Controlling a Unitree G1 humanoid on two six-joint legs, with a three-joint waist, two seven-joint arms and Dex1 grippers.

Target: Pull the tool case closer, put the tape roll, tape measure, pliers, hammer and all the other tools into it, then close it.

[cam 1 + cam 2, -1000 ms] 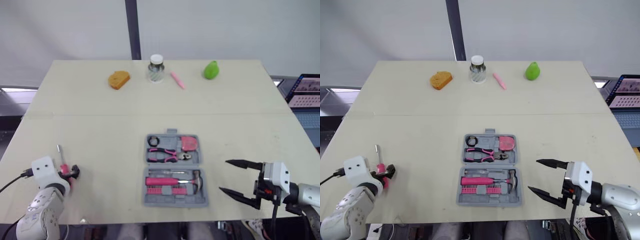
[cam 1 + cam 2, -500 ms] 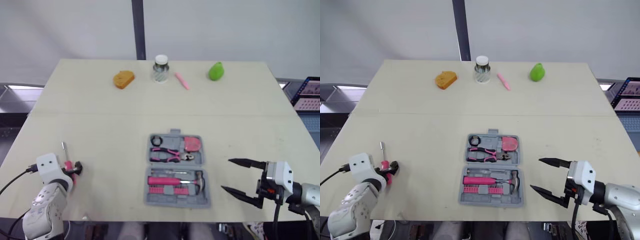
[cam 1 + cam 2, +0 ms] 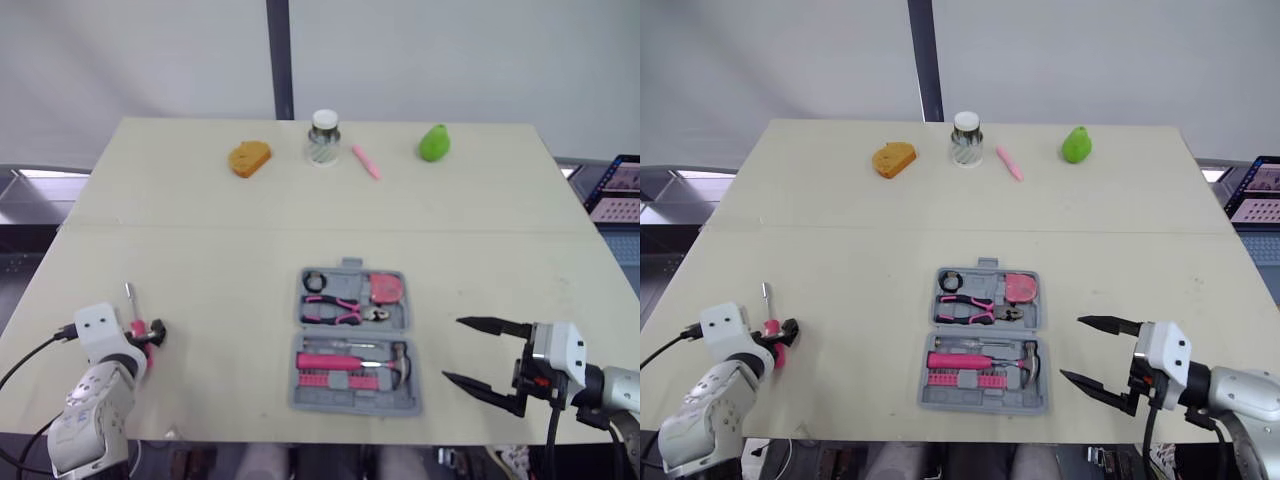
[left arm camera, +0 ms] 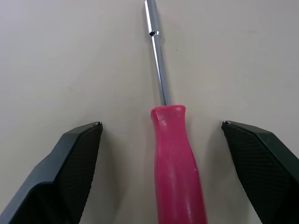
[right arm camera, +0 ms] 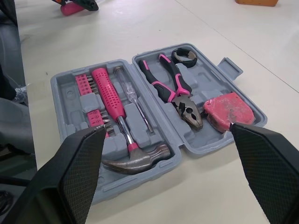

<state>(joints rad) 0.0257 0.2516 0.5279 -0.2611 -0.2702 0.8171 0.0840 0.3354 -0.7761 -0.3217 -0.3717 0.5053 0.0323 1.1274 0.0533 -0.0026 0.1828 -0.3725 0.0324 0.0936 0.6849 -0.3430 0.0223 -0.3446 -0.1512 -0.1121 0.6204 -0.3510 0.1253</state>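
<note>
Pink-handled screwdriver (image 4: 172, 140) lies flat on the tan table (image 3: 200, 250) near the front left corner, well left of the tool case, with its chrome shaft pointing away from the robot. Left gripper (image 4: 161, 123) is low over it, fingers spread with one on each side of the handle. Neither pad touches the handle.

Right gripper (image 3: 451, 349) sits near the front edge, just right of the case. Its fingers are spread wide, holding nothing, with the tips pointing toward the case.

Grey tool case (image 3: 350, 406) lies open and flat at front centre, between the two grippers, lid half hinged away from the robot.
- Near half: hammer (image 5: 114, 112) with pink grip seated in its recess, head toward the robot's right. A row of pink bits (image 5: 88, 93) sits on its near side and a slim driver (image 5: 133, 95) on its far side.
- Far half: black tape roll (image 5: 185, 56) at the left, pink-and-black pliers (image 5: 175, 91) in the middle, pink tape measure (image 5: 224, 109) at the right.

Far edge of the table, left to right: orange bread-shaped item (image 3: 248, 158), glass jar (image 3: 323, 138) with a white lid, pink pen-like stick (image 3: 362, 161) just beside the jar, green pear (image 3: 432, 142). All are well apart from the case.

Laptop (image 3: 615, 185) screen shows beyond the table's right edge.
</note>
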